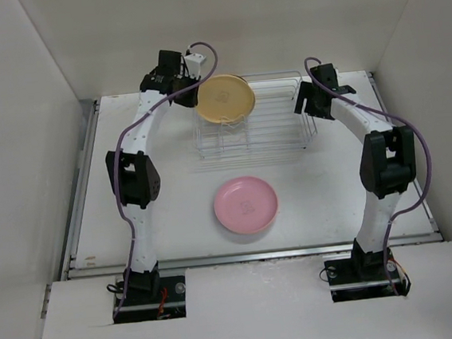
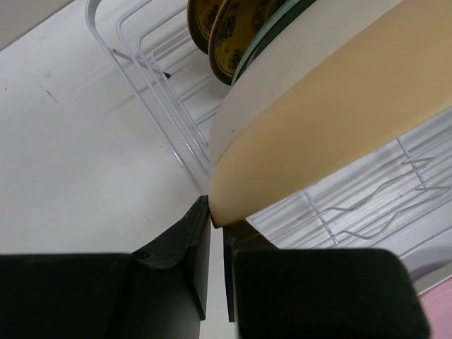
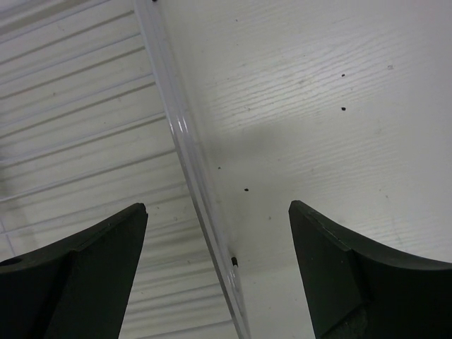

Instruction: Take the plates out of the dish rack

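My left gripper (image 1: 191,83) is shut on the rim of a yellow-orange plate (image 1: 225,98) that still stands tilted in the left end of the wire dish rack (image 1: 278,132). In the left wrist view the plate's edge (image 2: 339,120) is pinched between the fingertips (image 2: 201,219). Behind it, two small dark brown-and-yellow patterned plates (image 2: 236,32) stand in the rack (image 2: 162,99). A pink plate (image 1: 245,205) lies flat on the table in front of the rack. My right gripper (image 1: 309,104) is open and empty at the rack's right end, its jaws astride the rack's rim wire (image 3: 185,141).
White side walls close in the table on the left, right and back. The table's raised metal edge (image 1: 250,255) runs along the front. The pink plate's edge shows at the lower right of the left wrist view (image 2: 439,311).
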You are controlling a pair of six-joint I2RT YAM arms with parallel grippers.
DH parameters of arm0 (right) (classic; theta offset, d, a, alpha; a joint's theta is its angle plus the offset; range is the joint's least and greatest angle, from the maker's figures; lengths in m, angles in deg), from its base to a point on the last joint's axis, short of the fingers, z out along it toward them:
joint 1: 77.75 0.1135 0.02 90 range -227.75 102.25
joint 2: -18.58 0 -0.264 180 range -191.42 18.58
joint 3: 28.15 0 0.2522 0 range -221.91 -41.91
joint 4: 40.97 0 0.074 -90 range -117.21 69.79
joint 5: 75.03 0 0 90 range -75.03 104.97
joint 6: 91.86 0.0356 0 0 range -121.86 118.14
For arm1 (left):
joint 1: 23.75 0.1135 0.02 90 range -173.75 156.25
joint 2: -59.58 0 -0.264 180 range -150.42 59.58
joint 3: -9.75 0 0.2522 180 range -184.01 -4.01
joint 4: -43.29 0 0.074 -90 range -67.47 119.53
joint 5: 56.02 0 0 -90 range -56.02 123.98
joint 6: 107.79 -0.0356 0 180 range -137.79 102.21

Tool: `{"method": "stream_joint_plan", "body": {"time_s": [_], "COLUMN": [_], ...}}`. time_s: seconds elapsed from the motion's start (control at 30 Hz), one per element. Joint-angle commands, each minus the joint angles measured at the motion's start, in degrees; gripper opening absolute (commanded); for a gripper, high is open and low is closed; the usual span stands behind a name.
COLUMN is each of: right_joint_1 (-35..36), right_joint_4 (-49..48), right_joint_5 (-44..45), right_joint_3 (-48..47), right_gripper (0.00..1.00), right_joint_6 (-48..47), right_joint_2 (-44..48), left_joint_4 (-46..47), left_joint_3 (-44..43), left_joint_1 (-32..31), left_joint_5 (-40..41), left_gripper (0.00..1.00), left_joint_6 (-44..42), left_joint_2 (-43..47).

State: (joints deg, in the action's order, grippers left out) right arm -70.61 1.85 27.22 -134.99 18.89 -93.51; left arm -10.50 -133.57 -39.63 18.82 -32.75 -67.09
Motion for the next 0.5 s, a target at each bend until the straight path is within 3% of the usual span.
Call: {"method": "stream_joint_plan", "body": {"time_s": [0.0, 0.23, 0.37, 0.47], "right_joint_1": [-0.02, -0.02, -0.02, -0.02], "right_joint_4": [-4.27, -4.27, -4.8, -5.67], "right_joint_5": [-1.26, -2.49, -2.49, -4.59], "right_joint_3": [-0.79, -0.27, -0.26, 0.87], "right_gripper": [0.87, 0.87, 0.87, 0.87], "right_joint_6": [-0.54, -0.54, -1.59, -2.3], "right_joint_2": [0.12, 0.12, 0.12, 1.26], "left_joint_4": [1.8, 0.48, -0.4, -1.8], "left_joint_3": [-2.46, -0.43, -1.66, -1.66], "left_joint_1": [0.5, -0.03, 1.02, 1.03], "left_joint_5": [-7.25, -8.48, -16.73, -18.33], "left_gripper": [0.0, 0.0, 0.0, 0.0], "left_joint_6": [5.73, 2.83, 4.32, 2.66], "left_joint_2": [8.46, 8.46, 8.46, 8.46]}}
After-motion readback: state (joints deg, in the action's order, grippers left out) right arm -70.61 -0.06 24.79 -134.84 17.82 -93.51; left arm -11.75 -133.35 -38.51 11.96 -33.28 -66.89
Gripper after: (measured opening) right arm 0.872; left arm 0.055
